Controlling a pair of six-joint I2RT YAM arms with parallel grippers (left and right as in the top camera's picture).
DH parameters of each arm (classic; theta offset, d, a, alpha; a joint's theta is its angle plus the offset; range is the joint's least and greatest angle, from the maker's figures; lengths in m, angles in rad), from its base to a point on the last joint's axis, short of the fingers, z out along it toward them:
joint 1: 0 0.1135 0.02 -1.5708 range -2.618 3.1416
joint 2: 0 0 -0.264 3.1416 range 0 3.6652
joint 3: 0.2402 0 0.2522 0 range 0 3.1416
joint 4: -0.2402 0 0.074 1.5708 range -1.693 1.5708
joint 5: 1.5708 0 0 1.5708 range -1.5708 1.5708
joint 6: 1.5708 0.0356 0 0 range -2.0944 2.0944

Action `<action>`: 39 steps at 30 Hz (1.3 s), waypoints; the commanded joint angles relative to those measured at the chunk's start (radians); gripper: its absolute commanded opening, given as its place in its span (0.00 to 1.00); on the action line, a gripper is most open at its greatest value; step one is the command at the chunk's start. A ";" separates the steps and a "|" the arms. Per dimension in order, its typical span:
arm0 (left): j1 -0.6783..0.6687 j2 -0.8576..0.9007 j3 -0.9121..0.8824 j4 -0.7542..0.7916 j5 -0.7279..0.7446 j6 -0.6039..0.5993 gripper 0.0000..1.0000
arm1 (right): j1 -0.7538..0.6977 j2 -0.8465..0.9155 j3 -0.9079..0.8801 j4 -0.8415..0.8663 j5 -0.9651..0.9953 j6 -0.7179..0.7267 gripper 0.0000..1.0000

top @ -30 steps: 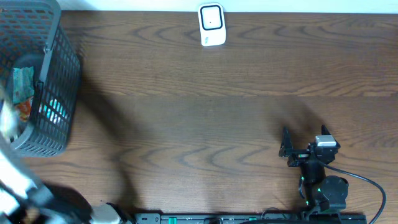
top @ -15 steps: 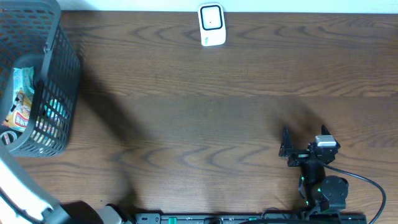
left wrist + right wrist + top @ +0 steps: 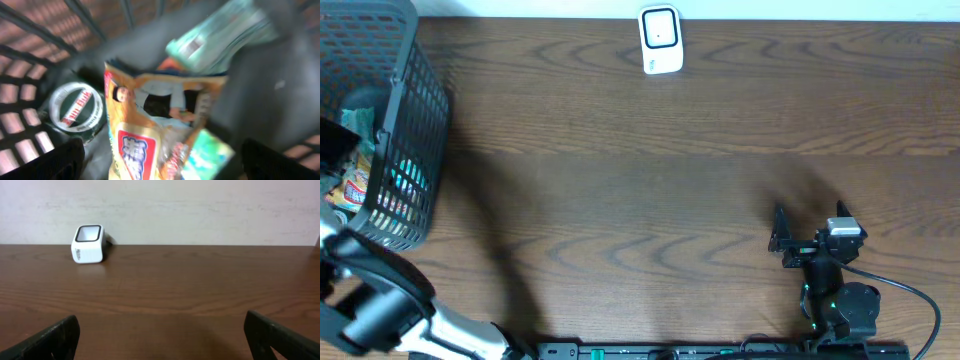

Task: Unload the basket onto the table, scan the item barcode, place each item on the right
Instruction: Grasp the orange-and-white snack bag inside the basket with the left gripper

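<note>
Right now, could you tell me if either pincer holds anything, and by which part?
Nothing is held. The left pincer is open above the packet in the basket; the right pincer is open.

Near the front edge of the table (image 3: 620,180), the right arm (image 3: 828,280) is seen to be black and built from round and boxy parts. A small white and grey block (image 3: 842,232) is fixed on top of it. Tiny green lights (image 3: 832,303) are seen on it. A thin black cable (image 3: 912,296) is looped out from it. At the table's front left corner, the left arm (image 3: 375,312) is made of white tubes joined by a black part. The right gripper (image 3: 160,340) and the left gripper (image 3: 160,160) are each fitted with dark fingers (image 3: 50,339).
</note>
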 commanded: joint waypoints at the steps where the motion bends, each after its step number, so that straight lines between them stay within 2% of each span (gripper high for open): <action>1: -0.003 0.076 -0.008 -0.029 0.009 0.025 0.98 | 0.003 -0.006 -0.001 -0.005 -0.006 0.011 0.99; 4: -0.003 0.133 -0.008 -0.054 0.010 0.029 0.98 | 0.003 -0.006 -0.001 -0.005 -0.006 0.011 0.99; 9: -0.003 0.205 -0.008 -0.085 0.046 0.135 0.98 | 0.003 -0.006 -0.001 -0.005 -0.006 0.011 0.99; 14: -0.003 0.239 -0.009 -0.098 0.045 0.152 0.66 | 0.003 -0.006 -0.001 -0.005 -0.006 0.011 0.99; 19: -0.003 0.234 -0.008 -0.104 0.045 0.152 0.24 | 0.003 -0.006 -0.001 -0.005 -0.006 0.011 0.99; 20: -0.003 0.231 -0.008 -0.107 0.045 0.152 0.19 | 0.003 -0.006 -0.001 -0.005 -0.006 0.011 0.99; 21: -0.003 0.223 -0.008 -0.108 0.046 0.151 0.08 | 0.003 -0.006 -0.001 -0.005 -0.006 0.011 0.99; 28: -0.003 0.081 0.019 -0.120 0.046 0.115 0.07 | 0.003 -0.006 -0.001 -0.005 -0.006 0.011 0.99; 35: -0.003 -0.211 0.043 -0.028 0.046 -0.105 0.07 | 0.003 -0.006 -0.002 -0.005 -0.006 0.011 0.99; 39: -0.003 -0.364 0.043 0.062 0.047 -0.177 0.08 | 0.003 -0.006 -0.001 -0.005 -0.006 0.011 0.99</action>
